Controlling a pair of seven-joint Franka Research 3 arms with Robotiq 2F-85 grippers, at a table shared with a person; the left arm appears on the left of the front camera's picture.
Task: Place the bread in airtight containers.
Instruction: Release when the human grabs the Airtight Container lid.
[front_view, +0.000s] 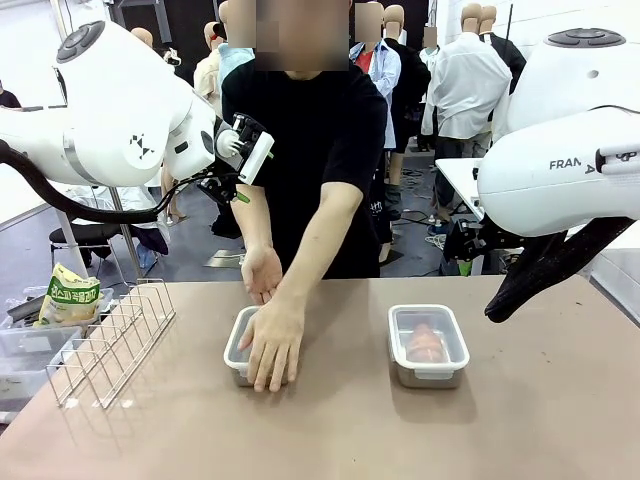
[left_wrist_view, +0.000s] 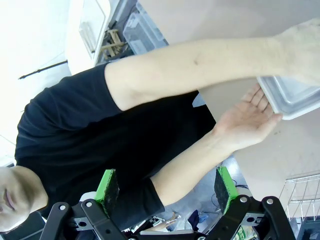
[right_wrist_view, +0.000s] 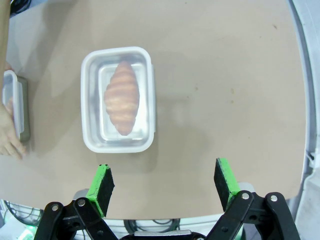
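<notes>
Right end effector (agape) above lengthwise croissant.

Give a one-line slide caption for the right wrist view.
Open right gripper hovers above a lidded container holding a croissant.

Left container: the person's hand lies flat over its lid, so you can't see inside it. In the right wrist view, the left edge cuts that container off. In the left wrist view, the right edge crops it. Printed bag, far left: text too small to read.
</notes>
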